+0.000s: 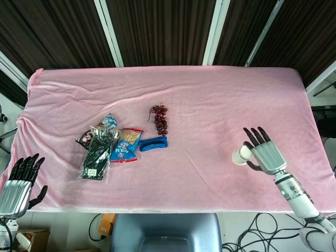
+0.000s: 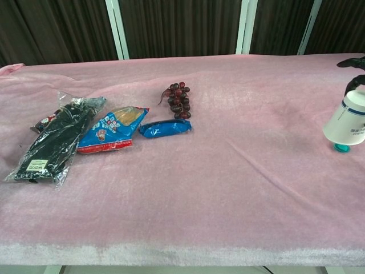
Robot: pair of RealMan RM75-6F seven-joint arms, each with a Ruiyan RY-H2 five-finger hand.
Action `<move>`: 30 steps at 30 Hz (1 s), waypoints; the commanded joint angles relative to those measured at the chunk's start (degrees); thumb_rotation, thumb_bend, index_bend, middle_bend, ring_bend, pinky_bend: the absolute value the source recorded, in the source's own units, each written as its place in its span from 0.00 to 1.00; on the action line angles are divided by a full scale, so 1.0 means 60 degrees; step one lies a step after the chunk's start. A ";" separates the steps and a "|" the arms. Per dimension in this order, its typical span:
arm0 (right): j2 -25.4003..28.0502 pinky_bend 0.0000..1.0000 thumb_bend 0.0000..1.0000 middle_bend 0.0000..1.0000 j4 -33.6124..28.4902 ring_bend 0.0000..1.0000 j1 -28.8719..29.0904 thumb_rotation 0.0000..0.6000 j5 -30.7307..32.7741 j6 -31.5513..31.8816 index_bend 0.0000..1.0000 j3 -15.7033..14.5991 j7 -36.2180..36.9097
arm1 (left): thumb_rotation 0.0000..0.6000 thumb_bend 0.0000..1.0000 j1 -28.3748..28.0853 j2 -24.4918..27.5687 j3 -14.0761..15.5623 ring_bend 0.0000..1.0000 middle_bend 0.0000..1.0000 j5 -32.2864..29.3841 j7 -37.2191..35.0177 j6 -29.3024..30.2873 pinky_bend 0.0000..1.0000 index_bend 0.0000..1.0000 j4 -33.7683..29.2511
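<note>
1. Near the front right corner of the tabletop (image 1: 210,94), we see the right hand (image 1: 265,155) grasping a white paper cup (image 1: 242,155), its fingers stretched over the top and the thumb curled round from below.
2. The cup lies to the left of the palm, against it, tilted and lifted off the pink cloth; in the chest view the cup (image 2: 346,121) hangs just above a small teal cap (image 2: 341,148) lying by the right edge.
3. Off the front left corner, we find the left hand (image 1: 20,181) released, fingers apart, holding nothing, well apart from everything on the cloth.
4. Toward the left half lie a dark packet (image 1: 97,152), a blue snack bag (image 1: 126,145), a small blue wrapper (image 1: 154,143) and a bunch of dark grapes (image 1: 160,119), all far from the cup.
</note>
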 commanded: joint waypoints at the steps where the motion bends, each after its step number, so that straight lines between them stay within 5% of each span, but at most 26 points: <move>1: -0.0395 0.07 0.48 0.06 0.0720 0.00 -0.0249 1.00 -0.0075 -0.0077 0.62 -0.0044 0.0518 | 1.00 0.40 -0.0006 -0.0004 -0.0007 0.00 0.00 -0.0021 0.0027 -0.0025 0.05 0.00 -0.0006; 10: -0.0943 0.07 0.48 0.06 0.1502 0.00 -0.0239 1.00 -0.0129 -0.0567 0.60 0.0116 0.0909 | 1.00 0.40 0.0031 0.0002 -0.0011 0.01 0.00 -0.0036 -0.0038 0.0030 0.05 0.00 0.0029; 13: -0.1010 0.07 0.48 0.06 0.1616 0.00 -0.0257 1.00 -0.0104 -0.0664 0.53 0.0184 0.1006 | 1.00 0.40 0.0044 0.0018 -0.0006 0.01 0.00 -0.0043 -0.0096 0.0037 0.05 0.00 0.0054; 20: -0.0899 0.07 0.48 0.03 0.1499 0.00 -0.0293 1.00 -0.0199 -0.0829 0.06 0.0207 0.1146 | 1.00 0.40 0.0077 0.0013 0.0011 0.01 0.00 0.0041 -0.0143 0.0133 0.05 0.00 0.0083; 26: -0.0523 0.06 0.44 0.00 0.0975 0.00 -0.0418 1.00 -0.0254 -0.0764 0.00 0.0220 0.1160 | 1.00 0.40 0.0073 -0.0011 0.0011 0.01 0.00 0.0067 -0.0154 0.0143 0.05 0.00 0.0121; 30: 0.0159 0.03 0.44 0.00 -0.0245 0.00 -0.0861 1.00 -0.0377 0.0109 0.00 0.0265 0.1364 | 1.00 0.40 0.0104 -0.0013 -0.0004 0.01 0.00 0.0099 -0.0162 0.0241 0.05 0.00 0.0130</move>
